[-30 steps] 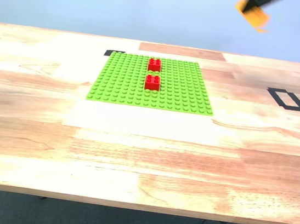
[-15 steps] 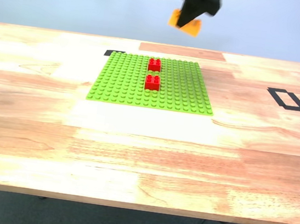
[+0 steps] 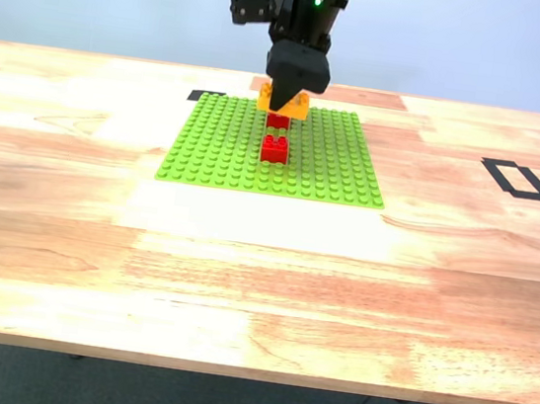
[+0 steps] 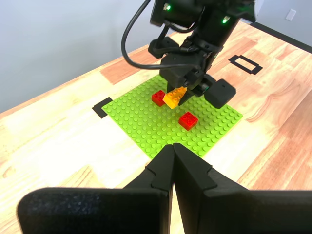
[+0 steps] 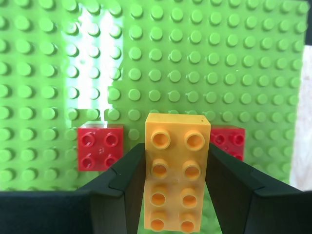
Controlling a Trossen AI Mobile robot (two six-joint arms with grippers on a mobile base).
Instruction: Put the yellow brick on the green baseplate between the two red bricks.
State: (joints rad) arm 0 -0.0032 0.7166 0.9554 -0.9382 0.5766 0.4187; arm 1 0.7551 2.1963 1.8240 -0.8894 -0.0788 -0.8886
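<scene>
Hovering over the baseplate (image 3: 275,149), my second gripper (image 3: 286,93) is clamped on the yellow brick (image 3: 283,104), one finger on each long side. In the second wrist view the brick (image 5: 175,165) sits between the fingers (image 5: 127,176) with its studs facing the camera and its long axis running along the line of the gripper. One red brick (image 5: 99,146) shows on one side of it and the other red brick (image 5: 227,140) on the opposite side, so the yellow brick looks to be lined up over the gap between them.

Exterior view: the yellow brick hangs clear of the baseplate, near its far edge, overlapping the far red brick (image 3: 278,120); the near red brick (image 3: 275,149) stands just in front, free. First wrist view confirms the brick (image 4: 174,96) is raised off the studs, between the two reds (image 4: 158,97) (image 4: 188,120).

My first gripper (image 4: 172,168) is pressed closed with nothing in it, well apart from the baseplate (image 4: 146,122), over bare tabletop (image 4: 58,146).

Judgement: the coming move is a straight descent. It turns on the brick's long axis lying across the line of the red bricks, so that its width fits the gap. Whether the gap is wide enough cannot be told.
</scene>
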